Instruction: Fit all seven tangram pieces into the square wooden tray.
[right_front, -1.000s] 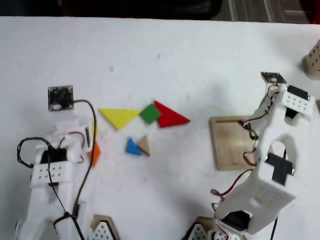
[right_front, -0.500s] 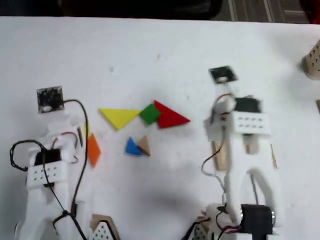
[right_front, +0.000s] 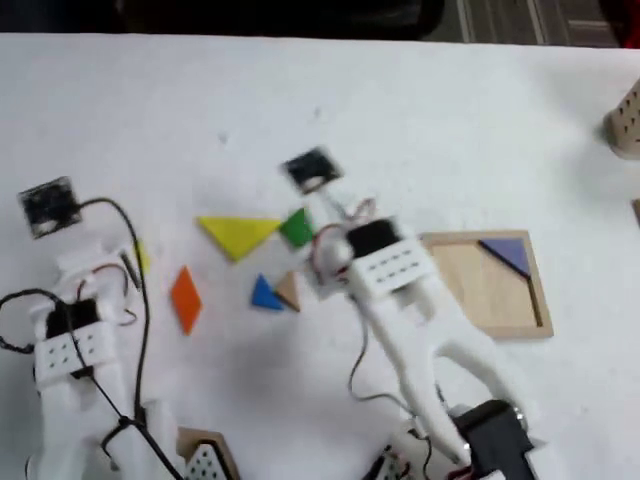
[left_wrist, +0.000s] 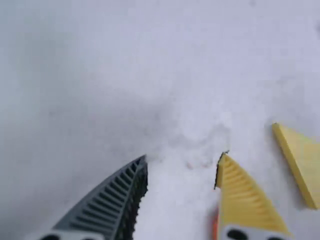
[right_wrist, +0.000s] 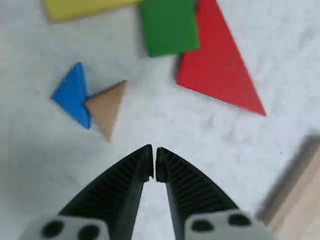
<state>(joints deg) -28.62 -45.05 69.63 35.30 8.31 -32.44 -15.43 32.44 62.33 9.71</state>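
The square wooden tray (right_front: 470, 290) lies right of centre with a purple triangle (right_front: 507, 252) in its far right corner. On the table lie a yellow triangle (right_front: 238, 233), a green square (right_front: 296, 228), a blue triangle (right_front: 264, 293), a tan triangle (right_front: 289, 290) and an orange parallelogram (right_front: 185, 298). My right arm (right_front: 390, 265) reaches over the spot beside the green square. Its gripper (right_wrist: 154, 161) is shut and empty, hovering a little short of the red triangle (right_wrist: 215, 65), the blue triangle (right_wrist: 74, 97) and the tan triangle (right_wrist: 106, 107). My left gripper (left_wrist: 182, 162) stands open over bare table.
My left arm (right_front: 70, 340) is at the far left, apart from the orange piece. An edge of a yellow piece (left_wrist: 300, 160) lies beside the left gripper. A tray corner (right_wrist: 300, 195) shows near the right gripper. A pale pegged block (right_front: 625, 125) stands at the far right.
My right arm has swung left from over the tray to the loose pieces, uncovering the tray with the purple triangle. The left arm has drawn back leftward from the orange parallelogram.
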